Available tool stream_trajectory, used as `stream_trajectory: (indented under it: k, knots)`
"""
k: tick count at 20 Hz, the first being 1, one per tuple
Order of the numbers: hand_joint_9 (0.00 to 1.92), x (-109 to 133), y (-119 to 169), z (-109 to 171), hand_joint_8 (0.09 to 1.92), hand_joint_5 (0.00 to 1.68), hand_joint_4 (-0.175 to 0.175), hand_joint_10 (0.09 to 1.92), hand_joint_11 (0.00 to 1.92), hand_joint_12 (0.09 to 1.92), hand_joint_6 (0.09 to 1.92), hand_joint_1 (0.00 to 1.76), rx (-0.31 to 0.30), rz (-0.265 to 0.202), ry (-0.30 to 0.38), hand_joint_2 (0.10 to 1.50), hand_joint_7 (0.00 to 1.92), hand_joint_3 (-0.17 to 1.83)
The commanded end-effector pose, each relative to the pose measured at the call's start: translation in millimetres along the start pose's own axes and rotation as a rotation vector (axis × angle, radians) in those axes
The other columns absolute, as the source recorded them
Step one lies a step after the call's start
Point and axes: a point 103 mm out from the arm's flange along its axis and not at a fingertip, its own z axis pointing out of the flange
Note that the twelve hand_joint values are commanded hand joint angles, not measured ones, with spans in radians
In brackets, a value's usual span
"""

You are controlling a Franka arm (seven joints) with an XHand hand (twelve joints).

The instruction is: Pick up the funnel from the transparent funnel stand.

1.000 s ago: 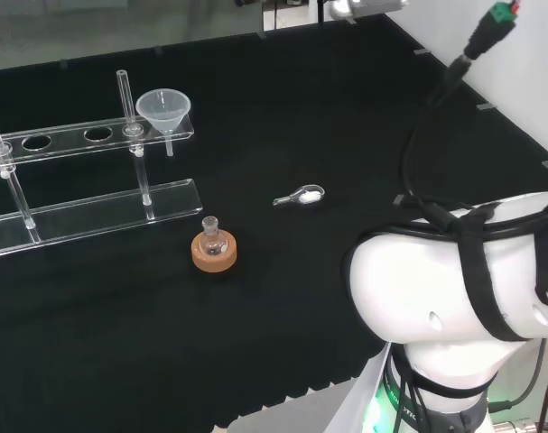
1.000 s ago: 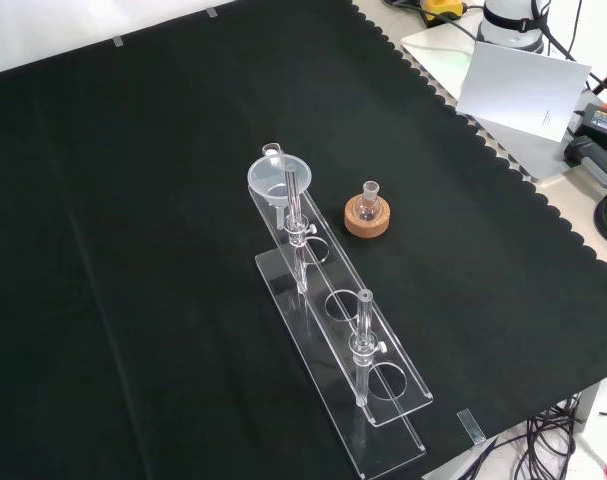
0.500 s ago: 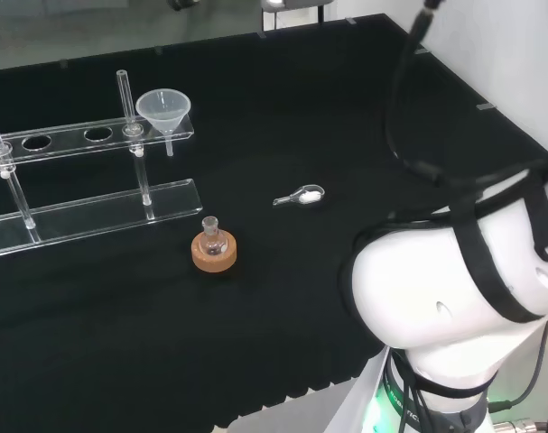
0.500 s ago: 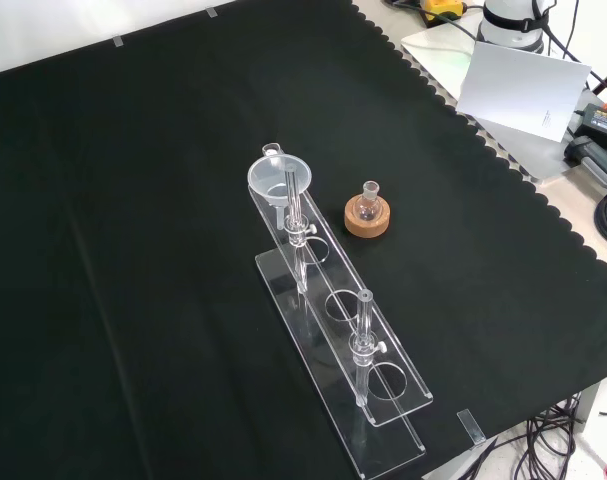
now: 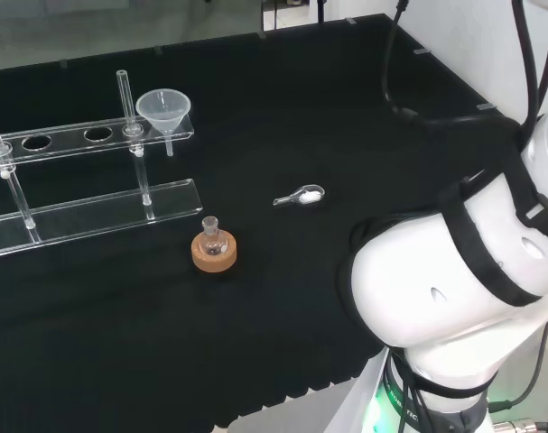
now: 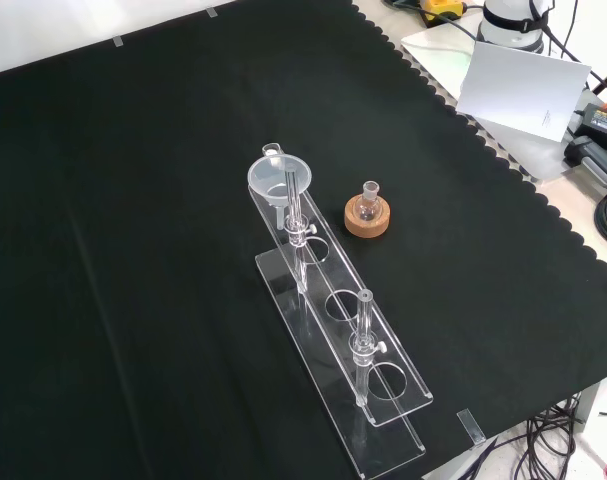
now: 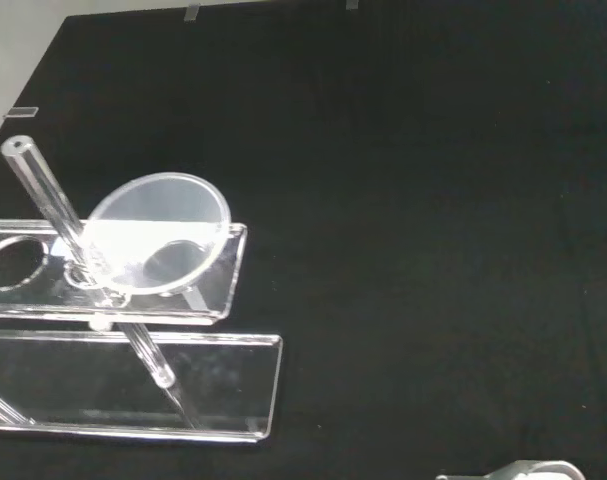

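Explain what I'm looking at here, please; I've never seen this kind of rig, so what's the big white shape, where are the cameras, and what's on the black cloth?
The big white shape at the right of the head view is the robot arm's own link, seen from a camera behind and above its base. The front view looks down on the bench from the opposite side. The wrist view comes from a camera at the arm's wrist, so things look close and large.

On the black cloth stands a transparent funnel stand with upright rods and a shelf with round holes. A clear funnel sits in the end hole of that shelf. Nearby a small glass flask rests on a cork ring, and a small scoop with white powder lies on the cloth. Nothing is being held or touched.
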Motion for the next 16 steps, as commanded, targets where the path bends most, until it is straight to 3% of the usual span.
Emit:
stream_trajectory:
  k: [1, 7, 16]
  knots:
    - [0.00, -34, 3, 6, 0.43, 0.08, 0.033, 0.36, 0.00, 0.37, 0.09, 0.63, 0.048, -0.018, -0.029, 0.67, 0.09, 0.00]
    - [0.00, -40, 9, 13, 0.47, 0.09, 0.027, 0.40, 0.00, 0.42, 0.09, 0.68, 0.076, -0.035, -0.055, 0.67, 0.08, 0.00]
    - [0.00, -25, 31, 28, 0.48, 0.10, 0.026, 0.40, 0.00, 0.43, 0.09, 0.69, 0.127, -0.082, -0.082, 0.67, 0.07, 0.00]
